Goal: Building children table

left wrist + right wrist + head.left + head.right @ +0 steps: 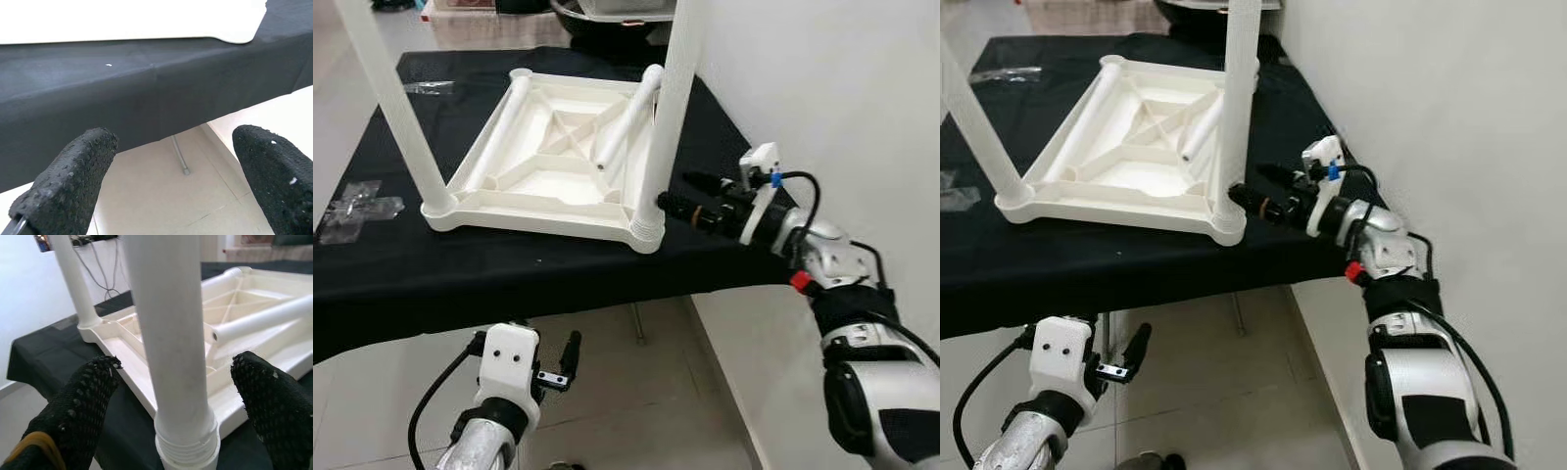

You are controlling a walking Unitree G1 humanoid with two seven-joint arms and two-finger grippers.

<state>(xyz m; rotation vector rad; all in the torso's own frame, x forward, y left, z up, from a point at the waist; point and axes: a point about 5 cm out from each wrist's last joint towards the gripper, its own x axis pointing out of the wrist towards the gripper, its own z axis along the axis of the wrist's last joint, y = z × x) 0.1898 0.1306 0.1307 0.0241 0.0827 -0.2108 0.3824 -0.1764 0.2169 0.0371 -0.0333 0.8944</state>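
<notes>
Upturned table top (548, 162) lies mid-frame on the black cloth (460, 264). Upright leg (671, 108) at its lower-right corner stands straight ahead of the right gripper (677, 192), jaws apart. Left gripper (566, 364), open, hangs lower-left, below the edge.

Both arms are rocking that silver-and-black look, with chunky black joint sections between the shiny metal bits. The right arm (847, 294) is sporting a little red button-ish part near the wrist and a blue clip on the white bracket up top, with black cables looping around it. The left gripper (570, 354) is wearing a white blocky housing with two dark screw holes, cable trailing off. The fingertips (80, 406) are showing a bumpy black rubber texture.
</notes>
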